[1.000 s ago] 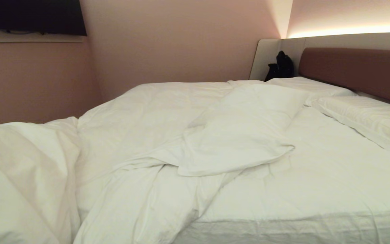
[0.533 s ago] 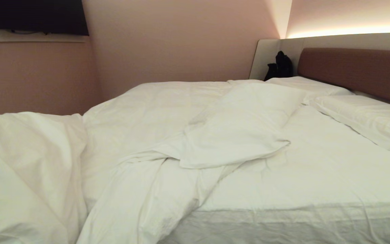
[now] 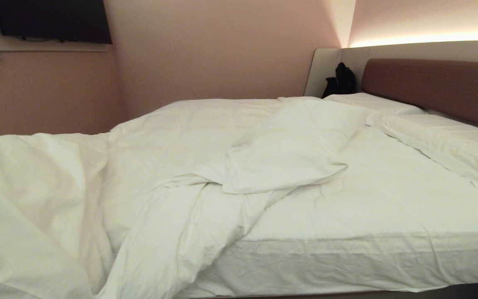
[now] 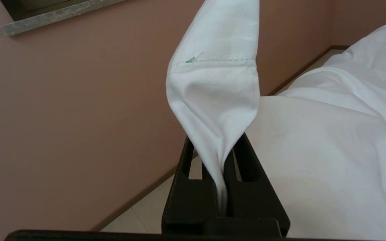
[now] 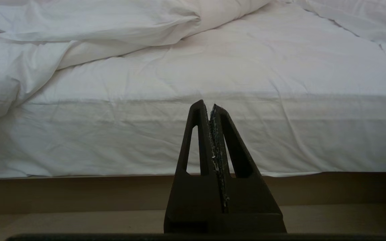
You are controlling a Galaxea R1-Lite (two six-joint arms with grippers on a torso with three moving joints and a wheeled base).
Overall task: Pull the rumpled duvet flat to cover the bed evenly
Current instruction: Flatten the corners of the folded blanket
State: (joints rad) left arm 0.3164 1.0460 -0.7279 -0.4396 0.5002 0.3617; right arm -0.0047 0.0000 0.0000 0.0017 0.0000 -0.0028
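The white duvet [image 3: 181, 137] lies rumpled over the far and left part of the bed [image 3: 347, 261], with a flap folded back on itself at the middle [image 3: 288, 162]. Its near left part [image 3: 27, 187] is lifted off the mattress. In the left wrist view my left gripper [image 4: 217, 140] is shut on a stitched edge of the duvet [image 4: 213, 83], and the cloth rises out from between the fingers. My right gripper [image 5: 210, 104] is shut and empty, low beside the bed's side [image 5: 313, 134]. Neither gripper shows in the head view.
Two white pillows [image 3: 450, 145] [image 3: 371, 104] lie against the reddish-brown headboard [image 3: 434, 89]. A black bag [image 3: 340, 81] stands in the far corner. A pink wall [image 3: 201, 50] runs along the bed's far side. The grey-beige platform base [image 5: 79, 190] shows below the mattress.
The whole head view has shifted, so more of the mattress's near side shows. The lifted duvet part at the left now stretches wider and higher. The right gripper has moved level.
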